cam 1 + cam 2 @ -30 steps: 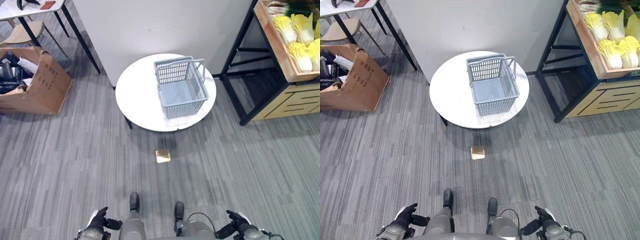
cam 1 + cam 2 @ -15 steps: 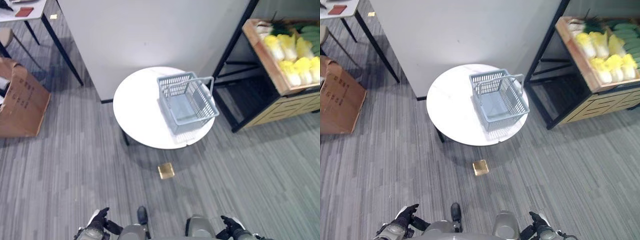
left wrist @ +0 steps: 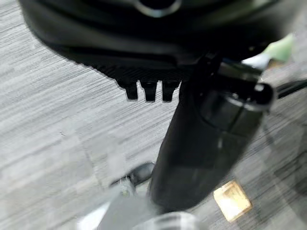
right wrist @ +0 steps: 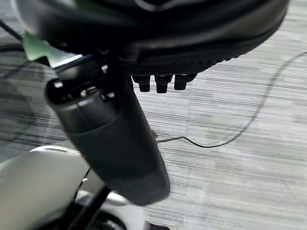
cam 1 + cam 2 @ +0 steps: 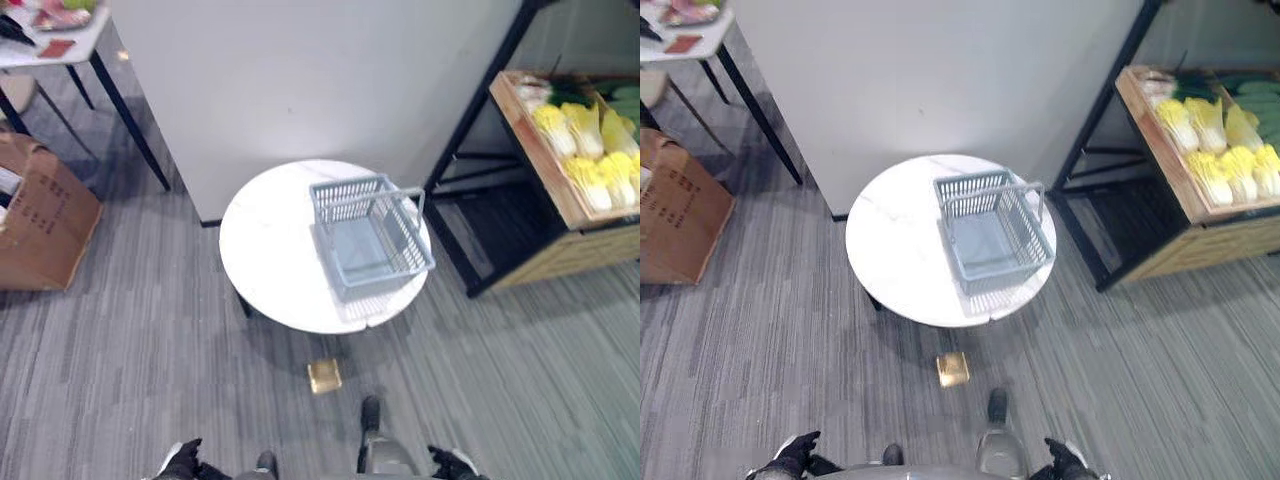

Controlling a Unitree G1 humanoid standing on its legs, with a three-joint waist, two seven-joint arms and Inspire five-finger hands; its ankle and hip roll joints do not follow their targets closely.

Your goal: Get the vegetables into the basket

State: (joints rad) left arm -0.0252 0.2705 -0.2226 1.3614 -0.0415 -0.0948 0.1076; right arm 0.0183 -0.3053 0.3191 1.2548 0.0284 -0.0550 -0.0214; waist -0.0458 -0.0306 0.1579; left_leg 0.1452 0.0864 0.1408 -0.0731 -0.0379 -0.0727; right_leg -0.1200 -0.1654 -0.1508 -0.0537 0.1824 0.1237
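Grey striped carpet floor (image 5: 120,340) underfoot, a pale partition wall (image 5: 300,80) rising behind. At right, a black-framed shelf (image 5: 480,200) carrying a wooden crate (image 5: 1160,150) of vegetables (image 5: 590,160): yellow-white cabbages in rows, darker greens at the far end, all in the crate and well apart from the basket. Centre of scene, a round white desk (image 5: 270,260) standing against the foot of the wall. On the desk's right half, a grey plastic basket (image 5: 372,236), upright, handle (image 5: 365,195) raised over its far end, nothing visible inside. At far left, a brown cardboard box (image 5: 40,220) on the floor beneath the corner of another desk (image 5: 60,40) with black legs and a few small items on top, too small to identify. On the carpet just in front of the round desk, a small square golden-brown object (image 5: 324,376), lying flat, apart from the desk's edge. At the bottom edge of the head views, left hand (image 5: 181,462) low at the left and right hand (image 5: 448,462) low at the right, both a little above table-top height and well apart from desk and basket. In the wrist views, each hand's fingertips in a short row beside a straight thumb, loosely extended, holding nothing.
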